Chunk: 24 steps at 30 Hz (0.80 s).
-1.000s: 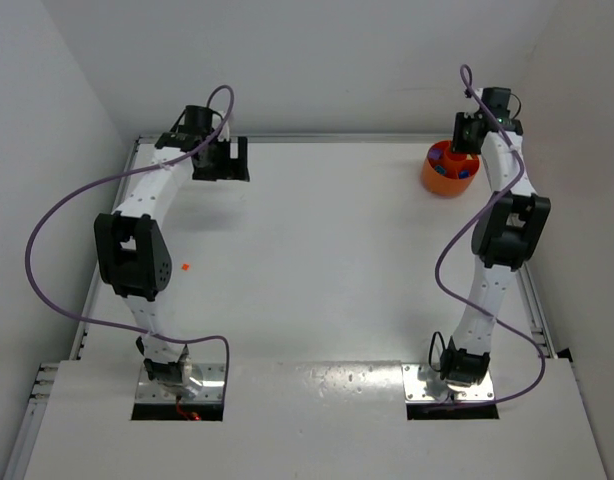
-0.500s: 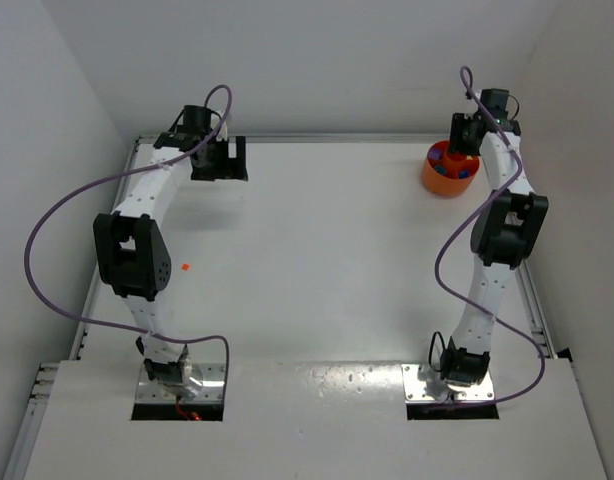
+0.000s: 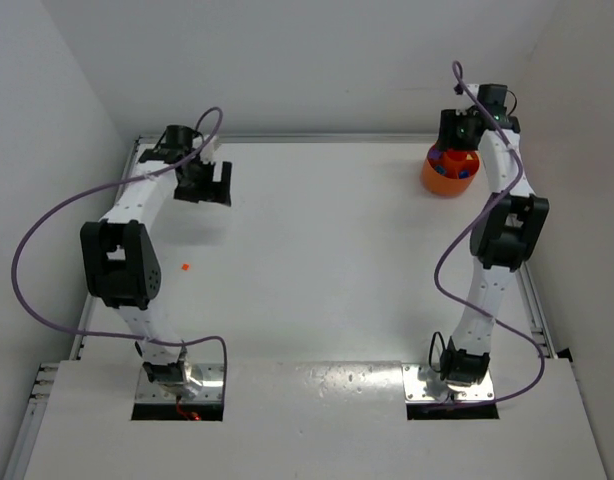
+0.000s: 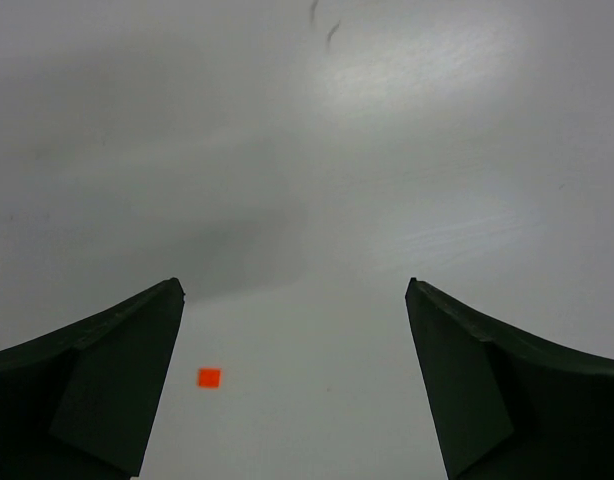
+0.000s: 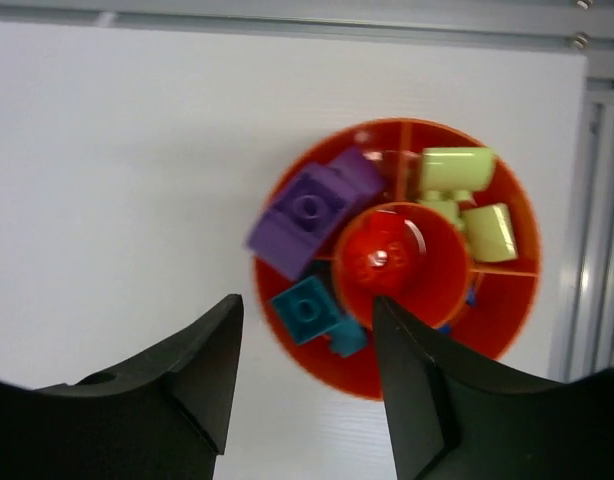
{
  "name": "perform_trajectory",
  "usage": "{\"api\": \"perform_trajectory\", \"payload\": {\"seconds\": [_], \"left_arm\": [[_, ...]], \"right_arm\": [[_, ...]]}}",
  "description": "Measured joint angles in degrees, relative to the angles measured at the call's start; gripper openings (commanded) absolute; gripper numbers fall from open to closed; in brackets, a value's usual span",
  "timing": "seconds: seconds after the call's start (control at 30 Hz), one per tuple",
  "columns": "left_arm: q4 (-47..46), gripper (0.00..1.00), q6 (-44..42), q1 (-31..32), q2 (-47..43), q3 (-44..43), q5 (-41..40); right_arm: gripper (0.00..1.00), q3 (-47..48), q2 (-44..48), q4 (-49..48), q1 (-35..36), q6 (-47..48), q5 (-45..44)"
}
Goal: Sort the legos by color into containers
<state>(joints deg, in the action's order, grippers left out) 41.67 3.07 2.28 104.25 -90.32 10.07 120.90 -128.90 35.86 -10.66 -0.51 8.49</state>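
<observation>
Hovered, right tool [image 5: 307,300] spread less than left tool [image 4: 294,285], over orange bowl [image 5: 487,330]; purple, teal, yellow-green legos [image 5: 307,210] distinct only in wrist view.

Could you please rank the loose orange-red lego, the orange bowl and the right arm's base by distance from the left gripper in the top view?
From the left gripper:
1. Orange-red lego, on the left, just nearward of the gripper.
2. Orange bowl, at the far right corner.
3. Right arm's base, at the near edge, right side.
</observation>
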Motion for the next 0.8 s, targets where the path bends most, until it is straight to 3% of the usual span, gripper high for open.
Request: {"api": "perform_trajectory", "payload": {"seconds": [0.1, 0.13, 0.27, 0.4, 0.8], "left_arm": [[2.36, 0.90, -6.47, -4.63, -2.71, 5.75, 2.05], [3.10, 0.82, -8.68, -6.16, -3.78, 8.11, 2.10], [5.77, 0.65, -14.97, -10.40, -7.67, 15.61, -0.31], [6.86, 0.63, -18.91, -10.58, -9.88, 21.27, -2.67], [4.00, 0.57, -20.87, -10.60, -4.76, 25.16, -9.03]], "right_arm": [[0.61, -3.63, 4.42, 0.33, 1.20, 3.67, 5.46], [0.63, -6.82, 7.15, -0.39, 1.70, 5.18, 7.28], [0.66, -26.32, 23.56, -6.86, 4.20, 9.44, 12.22], [0.66, -36.26, 33.88, -11.17, 6.99, 10.97, 14.34], [0.66, -41.92, 34.64, -14.71, 7.76, 10.88, 14.45]]}}
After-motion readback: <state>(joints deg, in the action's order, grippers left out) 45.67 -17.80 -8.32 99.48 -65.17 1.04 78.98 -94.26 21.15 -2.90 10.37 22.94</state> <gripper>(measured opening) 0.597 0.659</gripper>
